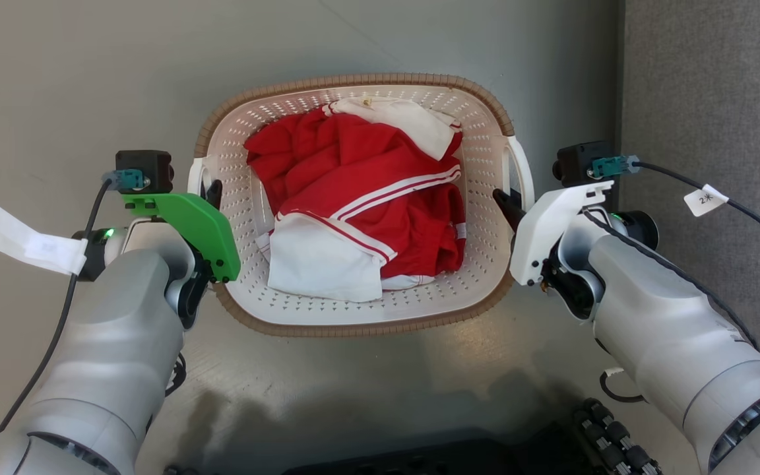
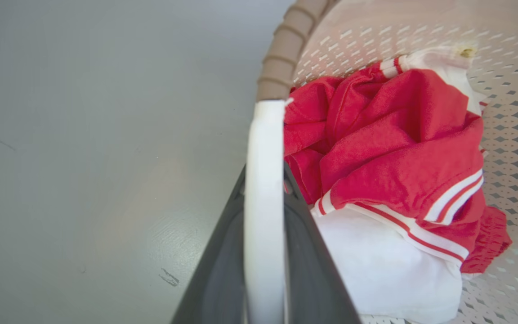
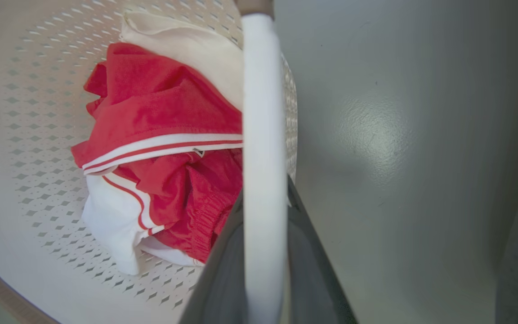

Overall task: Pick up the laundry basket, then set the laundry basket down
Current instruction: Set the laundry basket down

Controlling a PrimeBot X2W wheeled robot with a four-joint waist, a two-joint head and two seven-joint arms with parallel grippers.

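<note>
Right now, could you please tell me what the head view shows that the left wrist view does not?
Head view: the whole laundry basket, the right gripper at the right handle, a textured grey strip. Left wrist view: the left gripper closed around the white left handle seen close up, and a floor scuff. Both: the red and white clothes, the brown rim, the grey floor.

My arms (image 1: 116,316) are silver-grey. A green plate (image 1: 189,227) caps my left wrist, a white plate (image 1: 548,227) my right. Black cables (image 1: 673,173) trail.
</note>
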